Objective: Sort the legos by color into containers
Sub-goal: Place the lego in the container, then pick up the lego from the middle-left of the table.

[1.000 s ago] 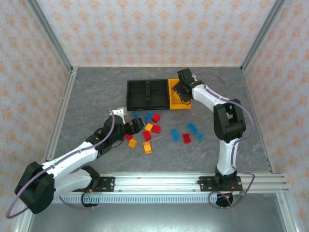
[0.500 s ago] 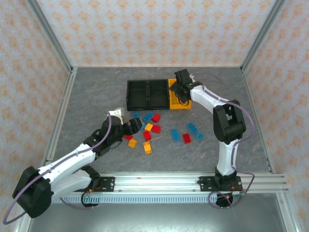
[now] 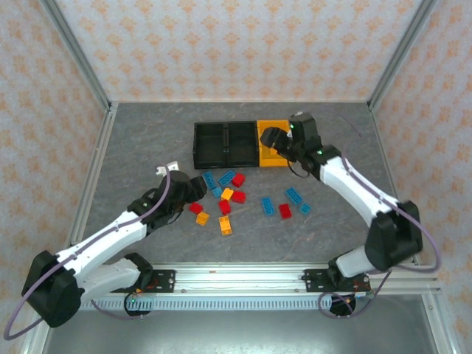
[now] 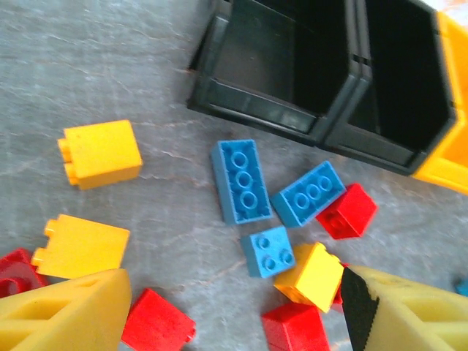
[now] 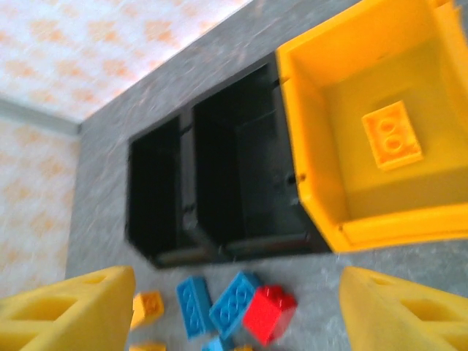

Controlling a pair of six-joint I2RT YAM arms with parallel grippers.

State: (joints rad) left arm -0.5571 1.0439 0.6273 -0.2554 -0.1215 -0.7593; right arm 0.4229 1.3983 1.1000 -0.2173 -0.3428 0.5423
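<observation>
The legos lie loose on the grey table in front of the containers: blue, red and orange-yellow bricks. The containers are two black bins joined to an orange-yellow bin. One orange brick lies inside the orange-yellow bin. My right gripper hangs open over that bin's near left corner, with nothing between its fingers. My left gripper is open above the left edge of the pile, empty. A small blue brick, a yellow one and red ones lie below its fingers.
More blue bricks and a red one lie to the right of the pile. Both black bins look empty. Metal frame posts and patterned walls enclose the table; a rail runs along the near edge.
My right arm has swung its elbow out to the right, raised the gripper over the orange-yellow bin and opened it wider. My left gripper has shifted a little left.
</observation>
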